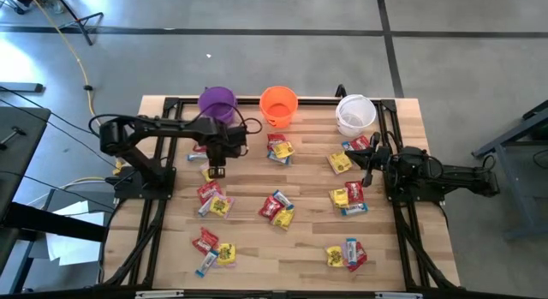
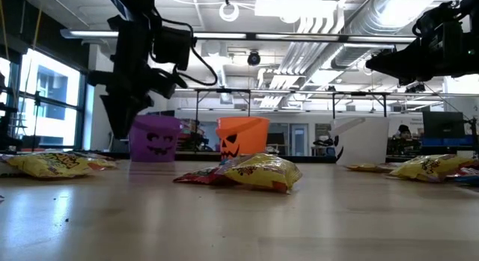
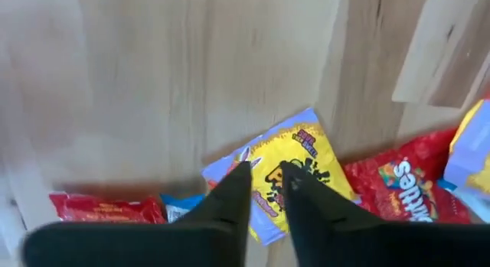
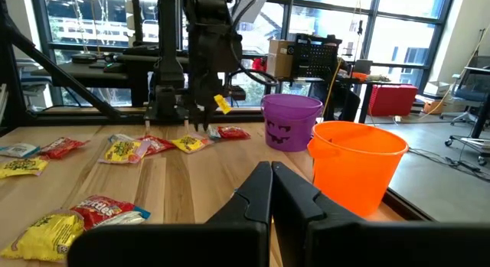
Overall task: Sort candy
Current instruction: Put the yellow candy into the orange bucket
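Note:
Red, yellow and blue-and-white candy packets [image 1: 276, 207] lie scattered in small piles over the wooden table. My left gripper [image 1: 216, 166] hangs over the table's left part, in front of the purple bucket [image 1: 217, 102], and is slightly open above a yellow packet [image 3: 302, 164]. The left wrist view shows that packet [image 4: 222, 104] lying on the tabletop. My right gripper [image 4: 272, 179] is shut and empty. It hovers at the table's right side [image 1: 370, 162], near the white bucket [image 1: 355, 113]. My left gripper is empty and hovers over the yellow packet, coming from above and pointing down. The packet lies on the table below the fingertips.
An orange bucket [image 1: 278, 104] stands between the purple and white ones along the far edge. Red packets [image 3: 402, 187] and a blue-and-white bar lie on the table below my left gripper. More candy piles lie mid-table [image 1: 280, 149] and at the right [image 1: 347, 196]. Black frame rails run along both sides.

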You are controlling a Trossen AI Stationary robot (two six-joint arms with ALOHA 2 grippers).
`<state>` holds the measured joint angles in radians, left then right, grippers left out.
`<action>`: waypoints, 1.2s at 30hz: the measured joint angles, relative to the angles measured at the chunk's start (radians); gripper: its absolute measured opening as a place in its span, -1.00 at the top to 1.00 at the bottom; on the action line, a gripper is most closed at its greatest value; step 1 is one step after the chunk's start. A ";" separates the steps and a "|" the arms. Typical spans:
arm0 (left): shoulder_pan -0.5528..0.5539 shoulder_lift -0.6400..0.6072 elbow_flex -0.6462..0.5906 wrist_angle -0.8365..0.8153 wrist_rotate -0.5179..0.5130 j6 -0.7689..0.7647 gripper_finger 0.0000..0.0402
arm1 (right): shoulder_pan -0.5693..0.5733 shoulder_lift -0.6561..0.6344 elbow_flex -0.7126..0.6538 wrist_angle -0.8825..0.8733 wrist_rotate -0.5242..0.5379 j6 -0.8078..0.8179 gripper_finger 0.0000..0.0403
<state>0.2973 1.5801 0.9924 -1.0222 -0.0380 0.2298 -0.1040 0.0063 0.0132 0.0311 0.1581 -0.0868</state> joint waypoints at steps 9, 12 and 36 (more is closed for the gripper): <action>-0.050 0.105 0.000 -0.001 0.102 0.081 0.00 | 0.000 0.000 0.000 0.000 0.000 0.000 1.00; -0.085 0.160 0.000 -0.001 0.047 0.125 -0.05 | 0.000 0.000 0.000 0.000 0.000 0.000 1.00; -0.106 0.114 -0.001 0.061 -0.122 0.115 0.94 | 0.000 0.000 0.000 0.000 0.000 0.000 1.00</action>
<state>0.1914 1.6941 0.9912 -0.9607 -0.1604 0.3451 -0.1040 0.0063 0.0132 0.0311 0.1581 -0.0868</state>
